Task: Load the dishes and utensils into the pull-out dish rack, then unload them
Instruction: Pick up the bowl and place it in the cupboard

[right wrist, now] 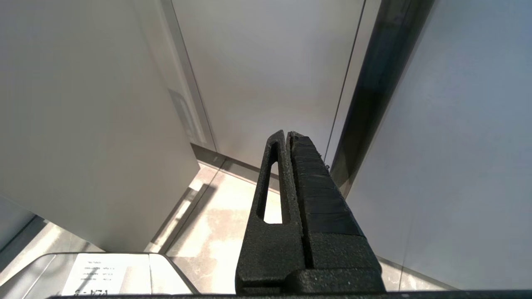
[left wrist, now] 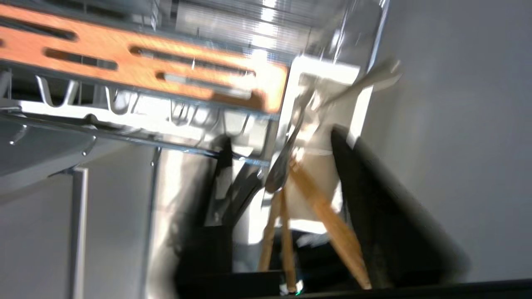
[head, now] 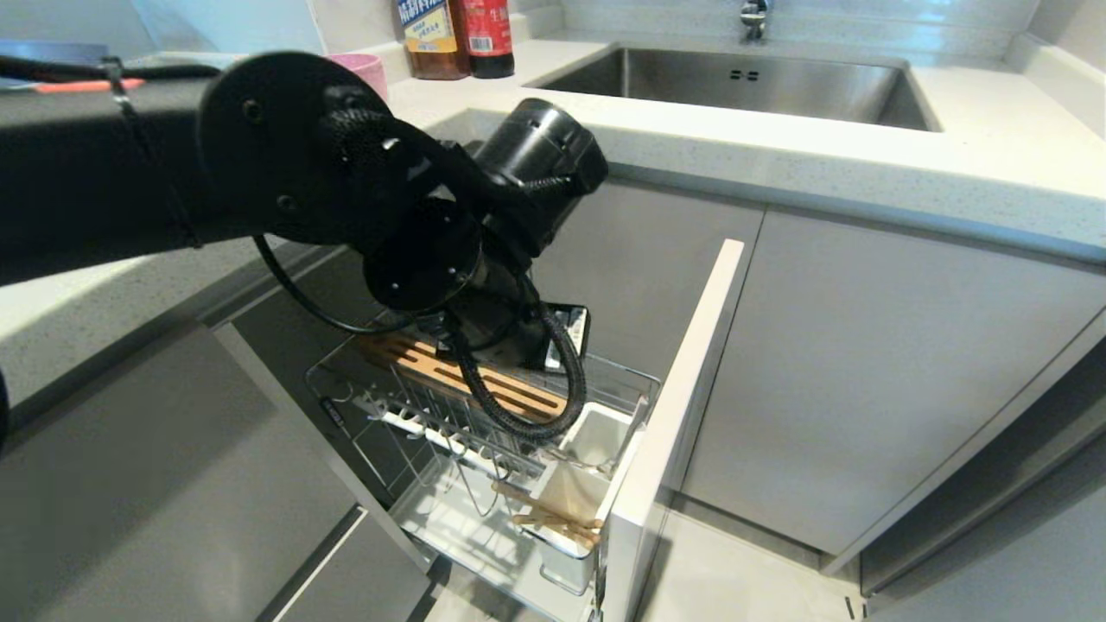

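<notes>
My left gripper (left wrist: 291,199) hangs over the narrow chrome wire pull-out rack (head: 484,415); I cannot tell its grip. Light wooden chopsticks (head: 553,517) and slim silver fork (left wrist: 286,153) stand in white cups at five o'clock. My right gripper (right wrist: 289,143) is clenched, empty.

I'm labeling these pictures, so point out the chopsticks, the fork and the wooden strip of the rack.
chopsticks (left wrist: 328,216), left wrist view, on the middle of one stick's shaft.
fork (left wrist: 282,162), left wrist view, on its shiny handle.
wooden strip (head: 497,384), head view, on its slotted top face.
</notes>
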